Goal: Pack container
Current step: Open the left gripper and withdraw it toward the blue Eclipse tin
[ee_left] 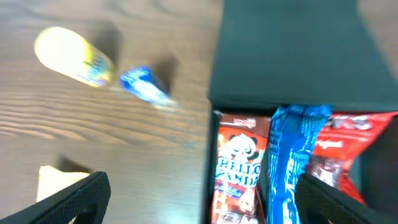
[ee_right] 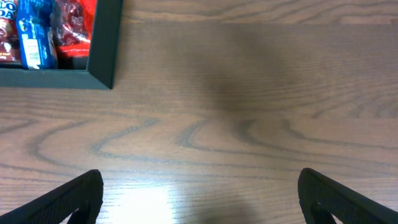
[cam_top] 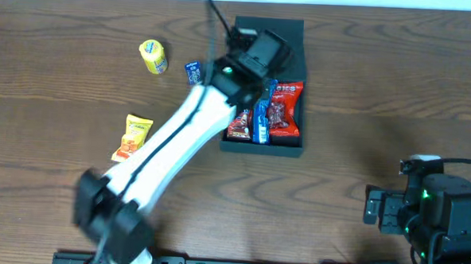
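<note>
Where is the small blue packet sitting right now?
In the overhead view, the small blue packet lies on the table outside the container, just off its left wall, with the round yellow snack to its left.

My work surface is a brown wood-grain table [cam_top: 365, 74]. I find four items lying directly on it. The dark container [cam_top: 263, 147] sits toward the far middle, its flap lid [cam_top: 291, 35] open on the far side. Left of it I note a small blue packet [cam_top: 193, 71], and near that, further left, a rounded yellow packet [cam_top: 153, 56]. A yellow-and-orange packet [cam_top: 132, 137] lies nearer to me, well apart from those two and left of the container's near corner.
</note>
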